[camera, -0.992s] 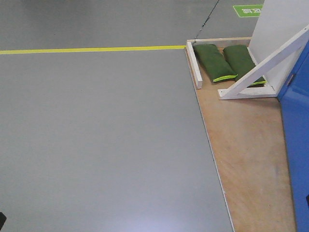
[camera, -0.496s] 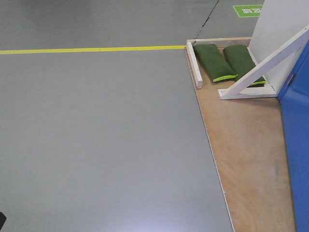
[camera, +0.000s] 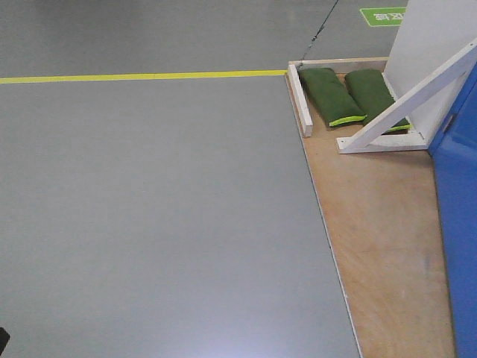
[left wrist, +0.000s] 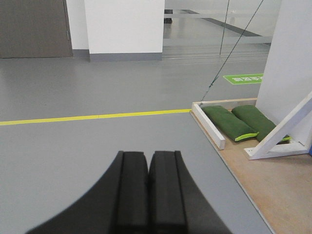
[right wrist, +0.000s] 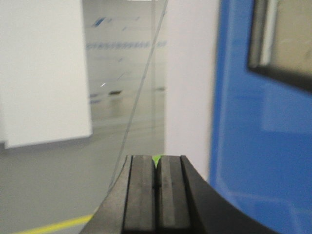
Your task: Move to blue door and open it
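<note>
Rightward, blue door [camera: 458, 239] beside plywood base [camera: 380, 224].

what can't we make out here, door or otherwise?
Blue door: front view's right edge cuts it; handle and lock in no view.
Right wrist view: door blurred, window cut by the frame.
Green floor sign: text too small to read.
Green sandbags: one partly behind the white brace.
</note>
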Robot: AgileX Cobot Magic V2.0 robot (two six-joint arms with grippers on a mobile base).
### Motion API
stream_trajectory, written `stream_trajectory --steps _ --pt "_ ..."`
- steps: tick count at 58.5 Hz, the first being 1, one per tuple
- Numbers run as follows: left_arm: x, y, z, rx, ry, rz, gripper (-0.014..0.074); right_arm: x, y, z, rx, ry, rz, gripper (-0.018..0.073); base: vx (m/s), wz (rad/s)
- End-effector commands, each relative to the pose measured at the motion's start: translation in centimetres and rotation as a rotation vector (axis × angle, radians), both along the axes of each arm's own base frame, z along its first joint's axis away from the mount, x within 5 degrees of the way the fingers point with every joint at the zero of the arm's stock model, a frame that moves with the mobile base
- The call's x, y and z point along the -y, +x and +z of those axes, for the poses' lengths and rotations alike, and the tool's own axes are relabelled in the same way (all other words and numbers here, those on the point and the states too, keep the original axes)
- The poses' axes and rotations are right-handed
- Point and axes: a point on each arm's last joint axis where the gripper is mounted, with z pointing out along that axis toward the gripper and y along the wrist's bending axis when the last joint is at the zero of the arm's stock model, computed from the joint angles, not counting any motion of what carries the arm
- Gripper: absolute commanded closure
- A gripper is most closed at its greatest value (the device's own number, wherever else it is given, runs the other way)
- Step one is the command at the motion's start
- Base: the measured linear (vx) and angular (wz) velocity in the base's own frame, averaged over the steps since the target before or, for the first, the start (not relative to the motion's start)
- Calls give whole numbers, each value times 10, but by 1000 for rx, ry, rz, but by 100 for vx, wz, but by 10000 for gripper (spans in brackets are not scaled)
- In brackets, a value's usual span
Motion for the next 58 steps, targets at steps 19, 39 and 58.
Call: stream_trajectory --steps 19,39,58 --pt "0 -1 17 118 -24 -2 524 95 -10 78 425 259 -298 561 0 0" --pt "0 -1 17 118 -24 -2 524 173 -30 58 666 565 -437 561 0 0" --pt "0 -1 17 118 -24 -2 524 238 -34 52 890 807 -414 561 0 0"
